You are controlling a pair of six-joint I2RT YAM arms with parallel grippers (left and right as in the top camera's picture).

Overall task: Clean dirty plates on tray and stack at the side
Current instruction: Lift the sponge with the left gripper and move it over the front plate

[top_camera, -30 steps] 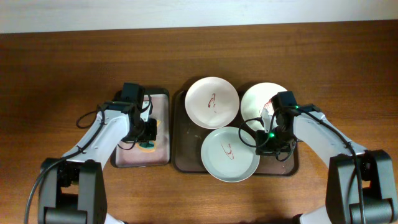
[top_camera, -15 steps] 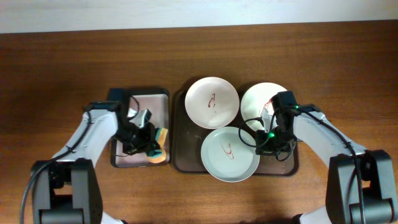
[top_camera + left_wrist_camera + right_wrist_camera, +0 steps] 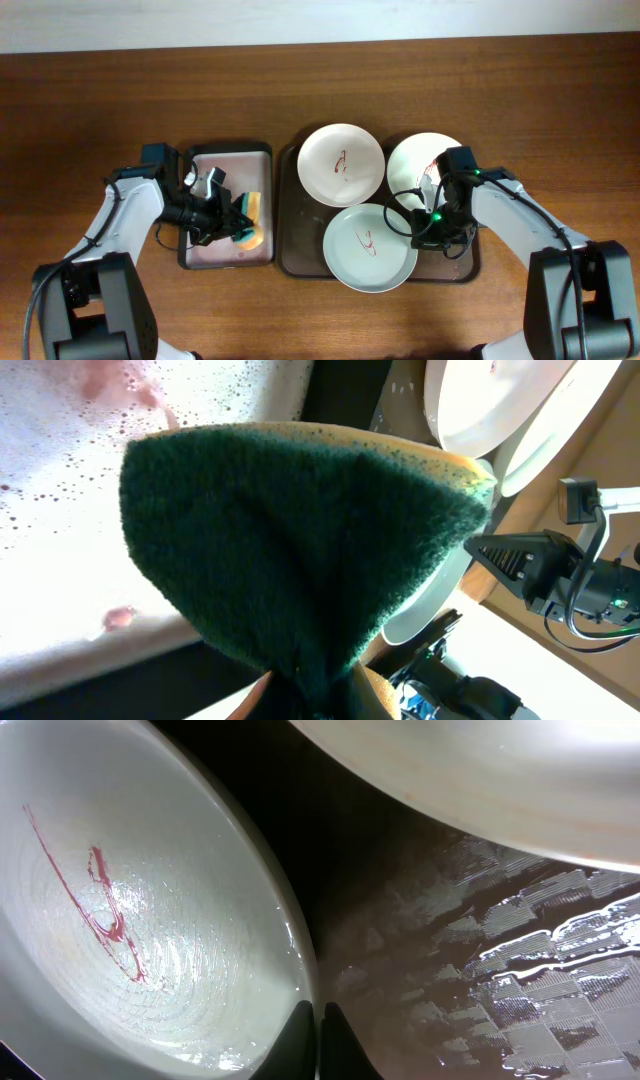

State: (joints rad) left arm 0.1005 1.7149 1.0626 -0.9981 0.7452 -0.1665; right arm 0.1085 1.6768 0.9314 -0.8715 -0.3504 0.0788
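Note:
Three white plates with red smears lie on the dark brown tray [image 3: 298,232]: one far left [image 3: 341,164], one far right [image 3: 418,158], one at the front [image 3: 368,248]. My right gripper [image 3: 421,226] is shut on the front plate's right rim; the right wrist view shows its fingertips [image 3: 312,1042] pinching that rim [image 3: 130,920] over the wet tray floor [image 3: 450,960]. My left gripper [image 3: 238,222] is shut on a yellow-and-green sponge [image 3: 252,214], held over the small pinkish tray [image 3: 212,252]. The sponge's green face [image 3: 290,540] fills the left wrist view.
The pinkish tray's floor [image 3: 60,560] is soapy with pink spots. It lies just left of the brown tray. The far right plate lies face up just behind my right gripper. Bare wooden table surrounds both trays.
My left arm has swung leftward and turned so that its gripper points right, with the sponge lifted off the pinkish tray. The right arm and the plates have not moved.

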